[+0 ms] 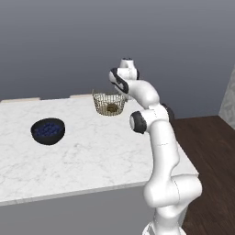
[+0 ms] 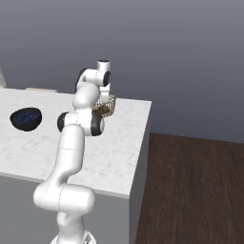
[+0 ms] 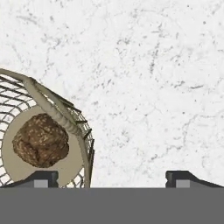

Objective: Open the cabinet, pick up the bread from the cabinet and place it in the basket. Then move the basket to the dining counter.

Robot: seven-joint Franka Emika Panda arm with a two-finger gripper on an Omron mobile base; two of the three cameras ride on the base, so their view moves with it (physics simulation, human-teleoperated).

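The golden wire basket [image 1: 109, 103] [image 2: 109, 106] stands on the white marble dining counter [image 1: 92, 151] near its far edge. The brown bread [image 3: 40, 140] [image 1: 111, 109] lies on the basket's tan base. My gripper [image 3: 112, 178] hangs just above the basket's right side, pointing down. It is open, with the fingertips [image 3: 41, 177] wide apart. The basket's rim [image 3: 52, 107] passes between them close to the left tip, and nothing is gripped. The cabinet is out of view.
A dark bowl of blue berries [image 1: 47, 131] [image 2: 26, 119] sits on the counter's left part. The counter's right edge [image 2: 143, 138] drops to a dark wood floor [image 2: 190, 190]. A grey wall stands behind the counter.
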